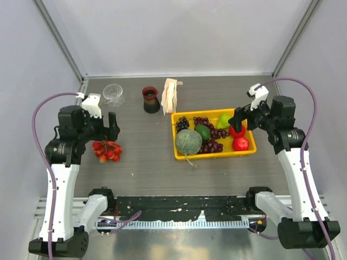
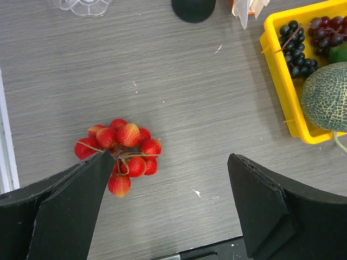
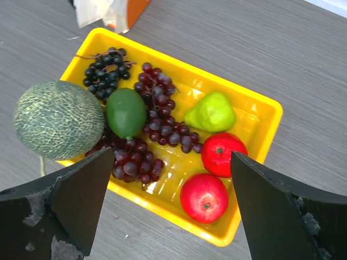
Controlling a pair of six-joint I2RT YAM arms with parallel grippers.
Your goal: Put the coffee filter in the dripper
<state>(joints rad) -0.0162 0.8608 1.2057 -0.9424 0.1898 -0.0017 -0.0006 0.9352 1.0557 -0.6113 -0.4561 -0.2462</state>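
The dripper (image 1: 113, 94) is a clear ribbed funnel cup standing at the back left of the table; its lower edge shows at the top of the left wrist view (image 2: 81, 5). No loose coffee filter shows; only white paper edges stick out of the upright packet (image 1: 171, 95). My left gripper (image 1: 110, 126) hangs open above the table, nothing between its fingers, with the dripper farther back (image 2: 168, 162). My right gripper (image 1: 238, 118) is open over the right end of the yellow tray, empty (image 3: 172, 157).
A bunch of red strawberries (image 1: 107, 150) lies under the left gripper's left finger (image 2: 81, 206). A dark brown cup (image 1: 150, 100) stands between dripper and packet. The yellow tray (image 1: 217, 153) holds a melon (image 1: 188, 141), grapes, a lime, a pear and two red apples.
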